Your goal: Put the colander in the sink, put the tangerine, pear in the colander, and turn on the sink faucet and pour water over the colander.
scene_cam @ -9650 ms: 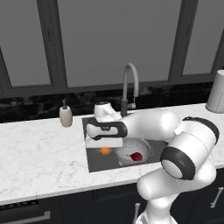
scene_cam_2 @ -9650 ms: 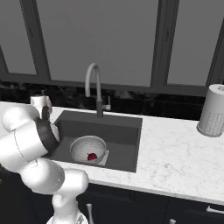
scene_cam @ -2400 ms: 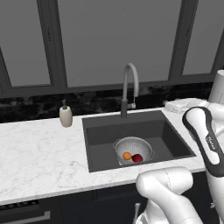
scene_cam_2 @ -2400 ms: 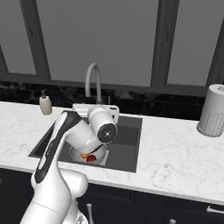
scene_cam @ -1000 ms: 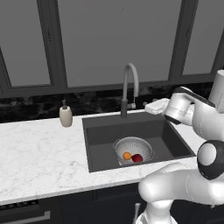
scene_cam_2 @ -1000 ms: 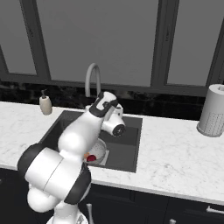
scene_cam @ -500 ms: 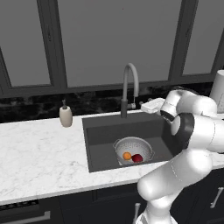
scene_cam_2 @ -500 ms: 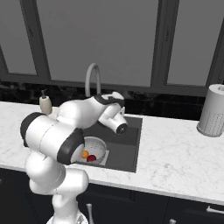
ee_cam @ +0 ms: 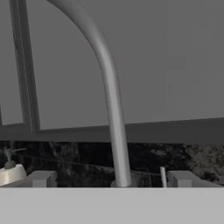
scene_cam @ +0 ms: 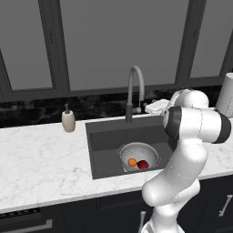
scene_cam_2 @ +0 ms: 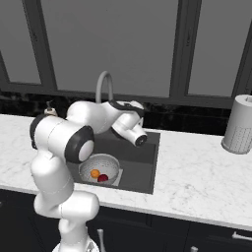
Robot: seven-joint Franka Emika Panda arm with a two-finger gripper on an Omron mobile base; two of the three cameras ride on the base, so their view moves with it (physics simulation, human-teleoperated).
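Jaws released and spread wide: the gripper (ee_cam: 111, 181) holds nothing and faces the faucet (ee_cam: 108, 92), whose grey stem rises straight ahead between the two finger tips (ee_cam: 42, 178) in the hand view, with the arched spout curving away up and to the left. In the left base view the gripper (scene_cam: 156, 107) hangs just beside the faucet (scene_cam: 134, 91), level with its lower stem, near the back edge of the sink (scene_cam: 103, 136); whether it touches the tap I cannot tell. In the right base view the arm's hand and wrist cover the foot of the faucet (scene_cam_2: 104, 83), so only the arch of the spout stands clear above them.

The colander (scene_cam: 138, 154) sits on the sink floor, toward the middle of the front edge as the left base view has it. Inside it lie the tangerine (scene_cam: 132, 161) and the pear (scene_cam: 143, 164), side by side and about touching, the tangerine to the left. The right base view gives the same: colander (scene_cam_2: 98, 169) in the sink (scene_cam_2: 142, 170), tangerine (scene_cam_2: 95, 173) and pear (scene_cam_2: 103, 178) inside.

A beige soap bottle (scene_cam: 68, 120) stands on the marble desk (scene_cam: 41, 159) left of the sink, and its pump shows at the left edge of the hand view. A pale perforated cylinder (scene_cam_2: 238, 124) stands on the desk well to the right of the sink.
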